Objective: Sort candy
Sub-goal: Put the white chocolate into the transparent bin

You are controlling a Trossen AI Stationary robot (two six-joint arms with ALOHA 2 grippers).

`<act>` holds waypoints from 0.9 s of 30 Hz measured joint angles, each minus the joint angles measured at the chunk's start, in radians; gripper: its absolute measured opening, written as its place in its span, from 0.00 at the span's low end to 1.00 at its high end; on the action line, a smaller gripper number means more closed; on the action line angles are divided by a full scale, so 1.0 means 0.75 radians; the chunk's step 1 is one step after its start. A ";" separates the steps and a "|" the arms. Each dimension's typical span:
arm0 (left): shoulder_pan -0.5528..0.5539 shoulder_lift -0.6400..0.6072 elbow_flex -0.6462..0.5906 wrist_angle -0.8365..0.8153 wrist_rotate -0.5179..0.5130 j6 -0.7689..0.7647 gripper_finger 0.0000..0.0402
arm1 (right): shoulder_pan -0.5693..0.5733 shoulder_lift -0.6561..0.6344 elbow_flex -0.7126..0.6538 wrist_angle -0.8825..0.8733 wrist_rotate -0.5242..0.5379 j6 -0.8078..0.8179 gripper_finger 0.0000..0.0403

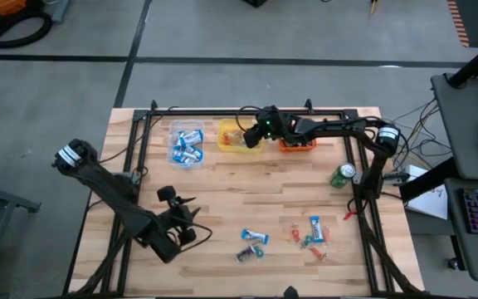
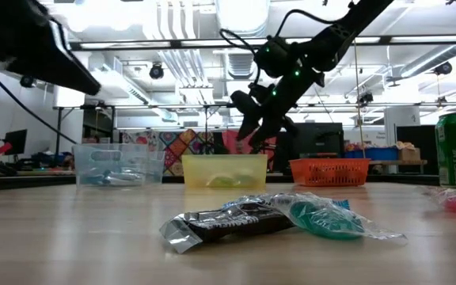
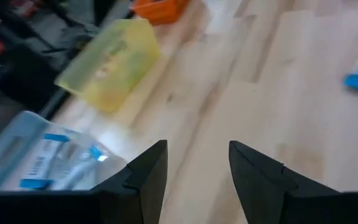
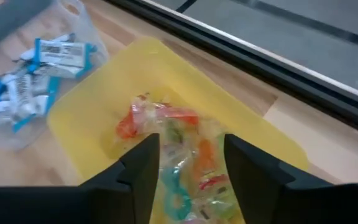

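Observation:
Wrapped candy lies loose on the near right of the table: a blue-and-white piece [image 1: 254, 237], a dark brown one [image 1: 246, 254], another blue-and-white one [image 1: 315, 228] and tiny red and green ones [image 1: 305, 242]. Along the far side stand a clear tub [image 1: 187, 143] of blue-and-white sweets, a yellow tub [image 1: 241, 138] and an orange tub [image 1: 297, 144]. My right gripper [image 4: 188, 155] hangs open over the yellow tub [image 4: 104, 99], above the small red, orange and green sweets [image 4: 166, 124] lying in it. My left gripper [image 3: 197, 162] is open above bare wood near the table's left front [image 1: 191, 212].
A green can [image 1: 343, 174] stands upright near the table's right edge, beside the right arm's base. A black frame rail [image 1: 247, 110] runs along the far edge behind the tubs. Bare wood [image 1: 256, 187] stretches between the tubs and the loose candy.

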 joint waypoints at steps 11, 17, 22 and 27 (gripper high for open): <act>-0.029 -0.299 -0.493 1.285 0.388 0.607 0.38 | 0.013 -0.143 0.146 0.010 -0.023 -0.093 0.45; -0.026 -0.254 -0.655 1.825 0.441 0.725 0.38 | 0.137 -0.209 0.235 -0.263 -0.055 -0.081 0.41; -0.025 -0.200 -0.655 1.863 0.431 0.726 0.38 | 0.313 -0.221 0.305 -0.651 -0.105 -0.031 0.40; -0.024 -0.152 -0.607 1.862 0.430 0.782 0.38 | 0.522 -0.221 0.310 -0.923 -0.158 0.059 0.40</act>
